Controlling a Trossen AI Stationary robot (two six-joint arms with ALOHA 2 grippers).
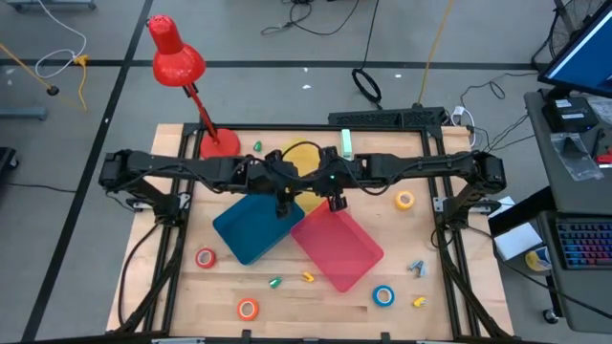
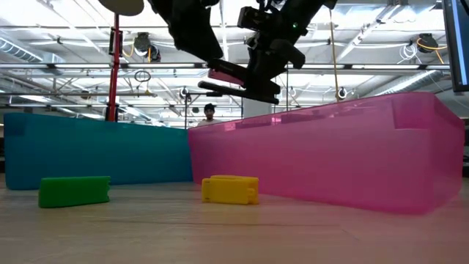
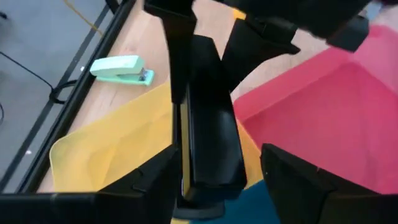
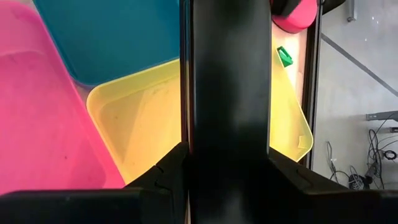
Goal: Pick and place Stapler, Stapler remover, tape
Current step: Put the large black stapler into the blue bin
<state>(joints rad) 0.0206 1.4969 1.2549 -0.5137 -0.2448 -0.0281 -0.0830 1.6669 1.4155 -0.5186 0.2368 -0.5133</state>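
A: How are the trays lying on the table (image 1: 172, 287)?

B: Three trays are meeting at the table's middle. One tray (image 1: 251, 227) is lying left, a second tray (image 1: 339, 247) is lying right, touching it, and a third tray (image 1: 304, 162) is lying behind both.

A: And the lamp (image 1: 182, 72)?

B: It is standing at the far left corner. A stapler (image 1: 345, 142) is lying at the far edge, right of the third tray.

A: The tape rolls?

B: One roll (image 1: 206, 257) is lying left of the trays, one (image 1: 248, 308) near the front edge, one (image 1: 383, 295) at the front right, and one (image 1: 404, 200) to the right.

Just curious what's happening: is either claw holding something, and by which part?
The right gripper clamps a long black stapler across its sides near one end; the left gripper stands open around it.
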